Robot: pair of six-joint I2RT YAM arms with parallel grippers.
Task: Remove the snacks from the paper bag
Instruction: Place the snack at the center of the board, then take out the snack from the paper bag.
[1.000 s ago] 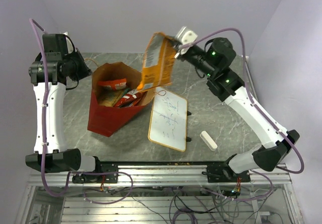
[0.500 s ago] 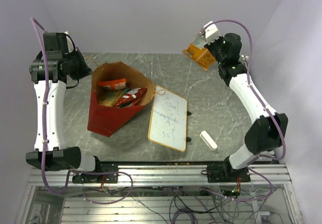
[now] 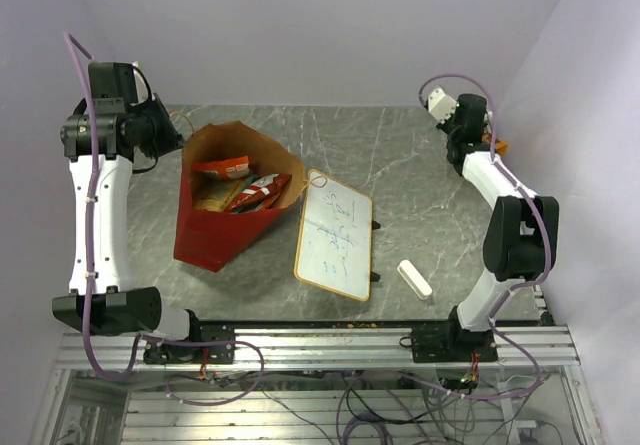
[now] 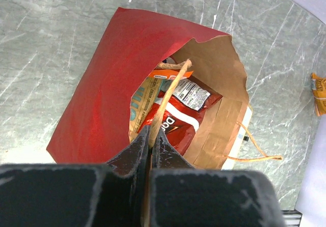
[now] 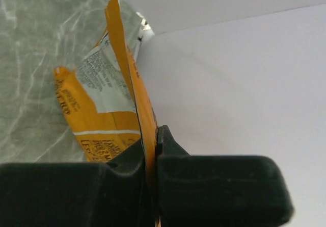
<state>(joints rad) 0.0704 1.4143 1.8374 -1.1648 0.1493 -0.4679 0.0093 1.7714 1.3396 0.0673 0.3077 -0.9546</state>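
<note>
Packet (image 5: 97, 120) clamped in our right claw (image 5: 155, 137) at the far right table (image 3: 455, 205) edge, while our left claw (image 4: 151, 135) pinches the bag (image 4: 97, 84) handle (image 4: 173, 89).

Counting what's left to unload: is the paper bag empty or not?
Not empty. The paper bag gapes open, with a red packet and an orange packet visible inside.

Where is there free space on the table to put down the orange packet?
Free: the far strip between paper bag and right arm; the patch between whiteboard and right arm, beyond the eraser. Crowded: the left middle, bag beside whiteboard.
</note>
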